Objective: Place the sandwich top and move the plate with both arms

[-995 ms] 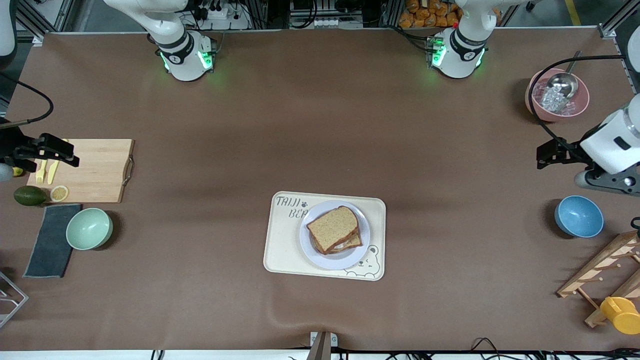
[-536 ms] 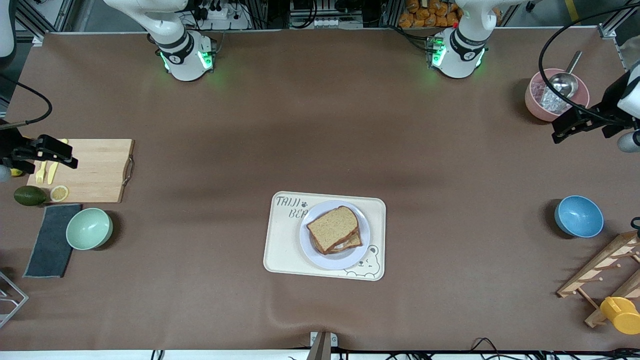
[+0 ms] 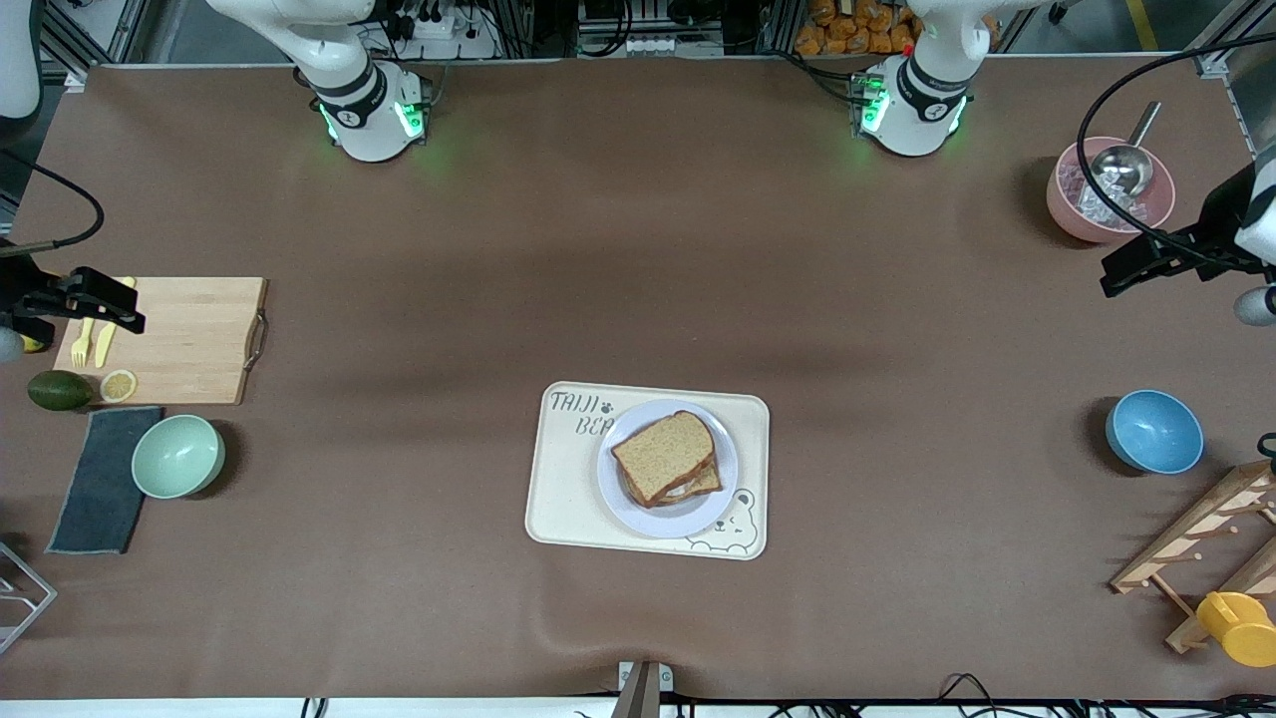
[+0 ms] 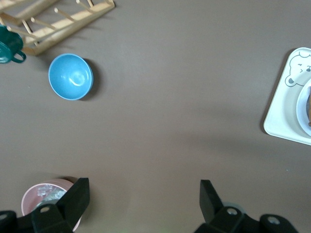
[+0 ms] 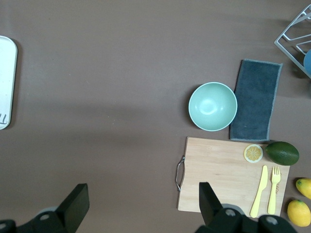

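Tray (image 3: pixel 558 499): cream, nearest the camera, mid-table.
Plate (image 3: pixel 618 494): on the tray; likely rigid and slippery, best gripped at opposite rim edges.
Sandwich top (image 3: pixel 666 454): already on the stack; likely soft, light, apt to slide.
Right gripper (image 3: pixel 95 304): fingers spread, over the cutting board (image 3: pixel 199 339).
Left gripper (image 3: pixel 1136 267): fingers spread, beside the pink bowl (image 3: pixel 1059 199).

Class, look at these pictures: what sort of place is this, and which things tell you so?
Probably a robotics lab staged as a kitchen table: a sandwich on a plate, a cutting board with a lemon slice, and two open grippers, left and right, hanging over the table's ends.
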Controlling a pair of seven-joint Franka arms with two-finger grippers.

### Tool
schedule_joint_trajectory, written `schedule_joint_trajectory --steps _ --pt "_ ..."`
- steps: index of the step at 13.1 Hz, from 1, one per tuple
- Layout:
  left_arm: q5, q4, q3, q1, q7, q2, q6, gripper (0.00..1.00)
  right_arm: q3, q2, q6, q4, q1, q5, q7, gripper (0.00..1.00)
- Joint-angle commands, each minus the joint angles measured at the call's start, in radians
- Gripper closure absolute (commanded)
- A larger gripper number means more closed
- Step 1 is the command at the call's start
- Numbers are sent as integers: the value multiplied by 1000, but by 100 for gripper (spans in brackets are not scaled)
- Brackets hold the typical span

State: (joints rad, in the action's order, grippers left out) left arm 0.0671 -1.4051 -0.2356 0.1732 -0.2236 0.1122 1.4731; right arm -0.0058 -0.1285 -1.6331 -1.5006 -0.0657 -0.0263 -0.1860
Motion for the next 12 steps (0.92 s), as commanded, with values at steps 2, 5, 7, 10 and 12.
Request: schedule_joint_trajectory --steps 2,5,7,10,12 --pt "-64 -31 22 46 96 -37 3 0 10 6 13 0 -6 -24 2 0" --pt "-78 -179 191 -105 116 -142 73 0 10 -2 7 0 -6 -17 2 0" --pt "-112 -201 190 -110 100 -160 96 0 10 -2 6 0 -8 -14 2 0" --pt "-102 -180 194 -101 131 -140 85 0 10 -3 3 -1 -14 -14 2 0" --pt "-102 -169 196 -101 135 -131 73 0 9 -5 1 0 -16 -14 2 0"
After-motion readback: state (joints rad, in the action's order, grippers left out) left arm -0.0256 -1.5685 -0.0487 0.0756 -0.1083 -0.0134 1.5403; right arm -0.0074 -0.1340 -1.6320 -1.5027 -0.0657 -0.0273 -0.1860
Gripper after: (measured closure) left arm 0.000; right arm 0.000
